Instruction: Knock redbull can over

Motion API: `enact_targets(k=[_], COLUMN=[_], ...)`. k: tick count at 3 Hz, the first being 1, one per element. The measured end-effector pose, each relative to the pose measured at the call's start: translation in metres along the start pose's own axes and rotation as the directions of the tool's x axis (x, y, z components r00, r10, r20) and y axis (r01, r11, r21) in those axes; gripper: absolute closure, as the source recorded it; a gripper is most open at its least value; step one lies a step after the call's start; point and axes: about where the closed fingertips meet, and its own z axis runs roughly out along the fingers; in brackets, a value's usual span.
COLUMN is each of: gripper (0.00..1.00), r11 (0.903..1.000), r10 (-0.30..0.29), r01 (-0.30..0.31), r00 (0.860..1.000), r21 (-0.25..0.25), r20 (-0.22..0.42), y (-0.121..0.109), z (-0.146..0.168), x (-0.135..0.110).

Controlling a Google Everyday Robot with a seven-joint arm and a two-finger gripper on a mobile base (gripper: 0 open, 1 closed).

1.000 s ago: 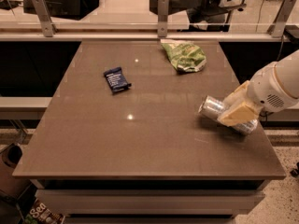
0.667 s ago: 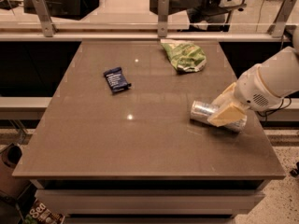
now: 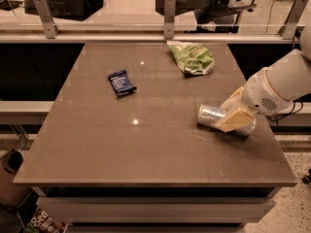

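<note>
Silver redbull can (image 3: 210, 114) lies on its side near the right edge of a brown table (image 3: 146, 149), its end facing left. The tan gripper (image 3: 236, 118) lies across the can's right half, touching it; whether it grips the can cannot be told. The white arm (image 3: 279, 84) reaches in from the right. A dark blue wrapper (image 3: 121, 83) and a green chip bag (image 3: 192, 58) lie well apart, farther back. Behind is a railing (image 3: 169, 11).
</note>
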Motion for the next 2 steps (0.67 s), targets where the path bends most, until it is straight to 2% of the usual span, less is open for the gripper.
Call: enact_targets(k=[2], gripper=[0.35], r11=[1.0000], r10=[-0.005], r01=[0.005], r00=[1.000], r21=[-0.001], r20=[-0.001], y=[0.0018], z=[0.0004], x=[-0.0023])
